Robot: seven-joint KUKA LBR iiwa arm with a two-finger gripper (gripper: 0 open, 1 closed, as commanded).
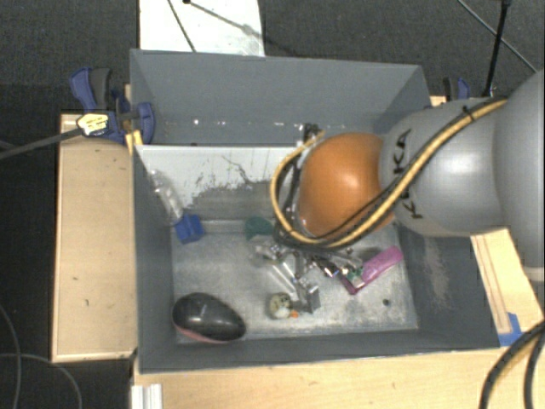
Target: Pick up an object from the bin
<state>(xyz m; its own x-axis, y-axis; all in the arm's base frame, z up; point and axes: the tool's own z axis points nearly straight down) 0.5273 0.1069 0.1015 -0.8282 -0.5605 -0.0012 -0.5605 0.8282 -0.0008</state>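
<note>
Grey bin [153,313] is showing scuffed white streaks. Lying inside: black oval object [207,317], blue block [188,228], teal piece [258,226], magenta piece [375,268]. Wrist cover [341,181] is glowing orange.

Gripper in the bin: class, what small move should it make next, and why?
Probably shift slightly toward the small pale round object: the gripper sits low, midway across the grey bin, and that object lies nearest, just off its tip.
</note>
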